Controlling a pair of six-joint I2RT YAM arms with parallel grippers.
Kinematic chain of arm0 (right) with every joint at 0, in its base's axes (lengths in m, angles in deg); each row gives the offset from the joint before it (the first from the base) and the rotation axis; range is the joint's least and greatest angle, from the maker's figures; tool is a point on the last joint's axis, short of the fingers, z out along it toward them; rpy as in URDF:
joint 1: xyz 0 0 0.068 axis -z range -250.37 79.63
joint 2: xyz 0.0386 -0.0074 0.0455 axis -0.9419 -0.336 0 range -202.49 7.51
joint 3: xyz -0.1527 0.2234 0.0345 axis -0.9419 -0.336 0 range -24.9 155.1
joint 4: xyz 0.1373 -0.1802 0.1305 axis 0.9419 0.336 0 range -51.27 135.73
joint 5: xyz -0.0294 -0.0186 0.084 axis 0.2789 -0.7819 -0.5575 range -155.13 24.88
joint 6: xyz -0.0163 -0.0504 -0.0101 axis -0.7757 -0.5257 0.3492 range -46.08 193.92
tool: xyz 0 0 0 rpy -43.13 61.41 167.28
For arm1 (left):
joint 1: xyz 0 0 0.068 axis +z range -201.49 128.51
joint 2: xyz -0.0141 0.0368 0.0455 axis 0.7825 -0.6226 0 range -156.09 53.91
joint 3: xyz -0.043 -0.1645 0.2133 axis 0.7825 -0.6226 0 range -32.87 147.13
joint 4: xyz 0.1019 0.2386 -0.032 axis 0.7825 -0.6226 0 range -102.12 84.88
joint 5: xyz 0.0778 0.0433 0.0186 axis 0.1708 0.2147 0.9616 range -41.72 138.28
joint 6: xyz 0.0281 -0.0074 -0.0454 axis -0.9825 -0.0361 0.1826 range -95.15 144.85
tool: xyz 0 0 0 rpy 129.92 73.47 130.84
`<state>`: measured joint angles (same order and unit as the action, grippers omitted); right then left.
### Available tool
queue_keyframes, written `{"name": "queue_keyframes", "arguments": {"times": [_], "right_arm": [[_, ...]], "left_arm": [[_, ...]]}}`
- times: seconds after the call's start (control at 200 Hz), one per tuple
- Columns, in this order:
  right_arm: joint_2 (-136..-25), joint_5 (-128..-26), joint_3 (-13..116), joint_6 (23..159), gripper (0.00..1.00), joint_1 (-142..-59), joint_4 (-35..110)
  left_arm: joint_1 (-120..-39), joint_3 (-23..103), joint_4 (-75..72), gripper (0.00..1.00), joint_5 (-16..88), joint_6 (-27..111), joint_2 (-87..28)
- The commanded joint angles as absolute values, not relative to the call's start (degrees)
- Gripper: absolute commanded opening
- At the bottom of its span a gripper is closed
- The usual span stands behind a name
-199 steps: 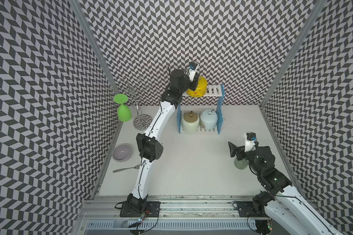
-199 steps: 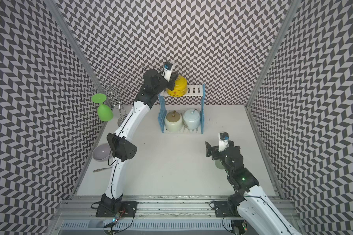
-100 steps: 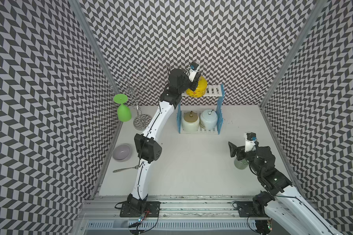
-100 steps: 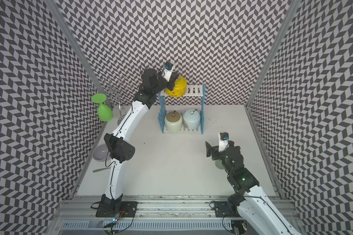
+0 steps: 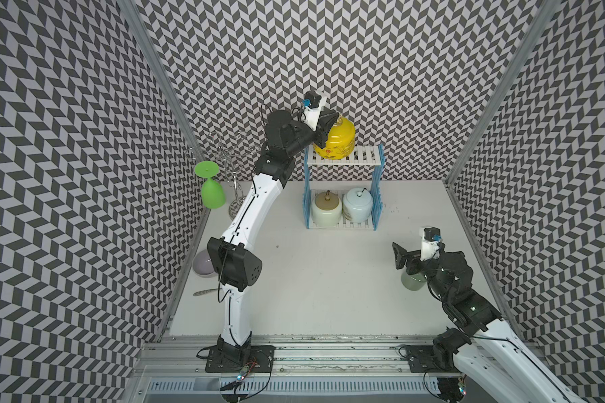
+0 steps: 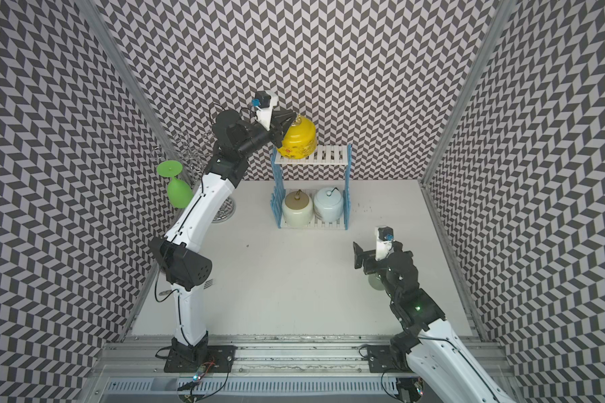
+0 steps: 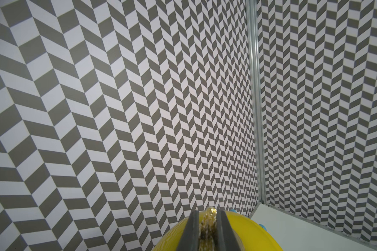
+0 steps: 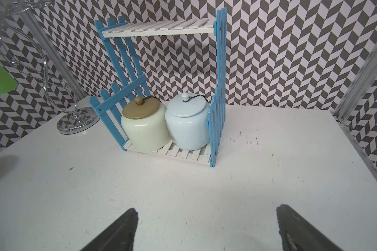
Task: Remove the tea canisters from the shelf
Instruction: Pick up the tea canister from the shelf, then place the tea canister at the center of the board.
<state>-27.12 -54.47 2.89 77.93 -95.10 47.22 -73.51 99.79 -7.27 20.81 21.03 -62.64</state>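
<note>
One glossy yellow ceramic canister (image 5: 336, 139), gold lid knob (image 7: 208, 226) pinched between the closed left fingers (image 7: 191, 232), hanging upright directly beneath them, seemingly just clear of the top board of the white-slatted, blue-sided shelf (image 5: 362, 155) at its left-arm end; right fingers (image 8: 118, 234) spread empty, far off over the counter (image 5: 329, 296).

The white table (image 5: 329, 296) carries shelf (image 8: 220, 65), wire stand (image 8: 74, 125), bowl (image 5: 202, 267), sage canister (image 5: 411, 282).

Left end effector (image 7: 207, 214) clamped on gold knob (image 7: 208, 227) — yellow canister (image 7: 248, 236) beneath
</note>
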Motion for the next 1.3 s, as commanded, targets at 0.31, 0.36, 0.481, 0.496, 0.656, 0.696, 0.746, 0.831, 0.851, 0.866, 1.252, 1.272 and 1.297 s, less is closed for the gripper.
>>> {"name": "queue_keyframes", "arguments": {"times": [0.31, 0.36, 0.481, 0.496, 0.656, 0.696, 0.746, 0.831, 0.851, 0.866, 1.252, 1.272, 1.297], "right_arm": [[-25.2, -52.6, 2.4, 77.1, 1.00, -95.5, 44.0], [-24.8, -52.1, 2.4, 77.0, 1.00, -95.4, 43.9], [-23.9, -50.7, 2.5, 76.7, 1.00, -95.4, 43.7], [-23.8, -50.5, 2.5, 76.7, 1.00, -95.4, 43.7], [-22.8, -49.6, 2.6, 76.5, 1.00, -95.3, 43.5], [-22.6, -49.3, 2.6, 76.5, 1.00, -95.2, 43.6], [-22.2, -48.7, 2.6, 76.4, 1.00, -95.2, 43.4], [-21.7, -47.5, 2.6, 76.4, 1.00, -95.0, 43.3], [-21.6, -47.3, 2.6, 76.3, 1.00, -94.9, 43.3], [-21.5, -47.1, 2.6, 76.4, 1.00, -94.8, 43.3], [-18.1, -44.1, 2.6, 76.5, 1.00, -92.8, 42.9], [-18.2, -44.2, 2.6, 76.5, 1.00, -92.7, 42.9], [-18.2, -44.4, 2.7, 76.5, 1.00, -92.6, 42.9]], "left_arm": [[-74.8, 74.1, 11.0, 0.00, 7.7, 26.9, -42.4], [-75.4, 70.1, 12.6, 0.00, 7.2, 26.2, -40.4], [-77.3, 60.7, 15.4, 0.00, 7.0, 23.0, -35.8], [-77.6, 59.7, 15.6, 0.00, 7.1, 22.6, -35.3], [-81.1, 46.7, 21.6, 0.00, 6.3, 21.2, -30.9], [-81.9, 43.7, 23.8, 0.00, 6.3, 21.2, -30.3], [-83.1, 40.4, 26.5, 0.00, 6.4, 21.2, -29.9], [-85.3, 34.8, 31.7, 0.00, 5.7, 20.1, -29.5], [-85.7, 33.2, 33.9, 0.00, 5.6, 20.4, -29.5], [-85.9, 32.0, 35.8, 0.00, 5.5, 20.7, -29.5], [-93.6, 12.4, 59.4, 0.00, 12.5, 18.4, -30.9], [-94.1, 11.3, 60.8, 0.00, 13.0, 18.0, -30.9], [-94.7, 10.1, 62.5, 0.00, 13.6, 17.4, -31.0]]}}
